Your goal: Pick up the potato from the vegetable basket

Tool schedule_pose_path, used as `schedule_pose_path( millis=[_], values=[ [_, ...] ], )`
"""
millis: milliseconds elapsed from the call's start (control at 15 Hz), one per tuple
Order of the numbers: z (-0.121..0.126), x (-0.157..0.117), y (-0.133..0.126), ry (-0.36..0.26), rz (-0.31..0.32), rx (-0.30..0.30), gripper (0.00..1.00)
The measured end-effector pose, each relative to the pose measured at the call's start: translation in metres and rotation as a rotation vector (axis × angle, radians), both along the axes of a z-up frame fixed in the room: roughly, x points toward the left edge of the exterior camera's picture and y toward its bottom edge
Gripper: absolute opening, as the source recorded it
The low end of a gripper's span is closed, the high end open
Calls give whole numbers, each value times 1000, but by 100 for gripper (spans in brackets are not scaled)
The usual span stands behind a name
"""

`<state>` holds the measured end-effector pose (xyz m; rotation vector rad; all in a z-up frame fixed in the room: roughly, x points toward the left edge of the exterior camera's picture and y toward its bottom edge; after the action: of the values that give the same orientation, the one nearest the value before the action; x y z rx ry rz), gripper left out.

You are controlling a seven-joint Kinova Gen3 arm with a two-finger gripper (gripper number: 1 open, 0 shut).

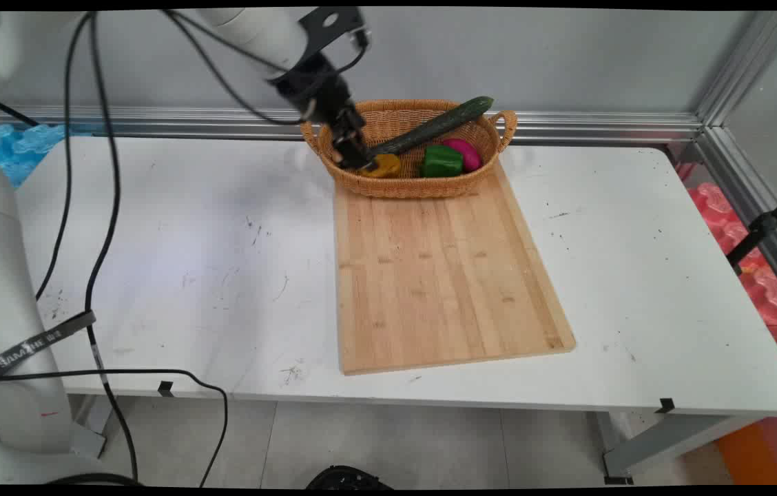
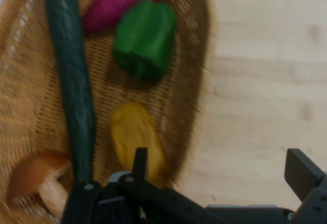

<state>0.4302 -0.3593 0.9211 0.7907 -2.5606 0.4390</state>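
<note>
Robot test lab, not a home kitchen. White counter point(image 1: 189, 275) scuffed and marked, fenced along far and right sides by bare aluminium framing point(image 1: 567, 125) against a plain grey wall point(image 1: 567, 55). Foam mats, blue point(image 1: 13, 148) at far left, red point(image 1: 764, 275) at right, lie beyond the counter. Black cables point(image 1: 96, 227) hang loose. A black stand point(image 1: 767, 224) leans at right.

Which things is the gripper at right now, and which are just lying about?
At the gripper: the open gripper straddles the wicker basket wall, one finger over the yellow vegetable; cucumber and mushroom lie beside it.

Lying about: green pepper and magenta vegetable, further along the basket; cutting board; white table.
</note>
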Motion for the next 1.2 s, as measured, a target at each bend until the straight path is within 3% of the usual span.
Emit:
schedule_pose_path(
  millis=[600,1200],
  values=[
    [-19,-4,-63,-2,8,-23,100],
    [-63,9,-99,25,104,13,100]
  ],
)
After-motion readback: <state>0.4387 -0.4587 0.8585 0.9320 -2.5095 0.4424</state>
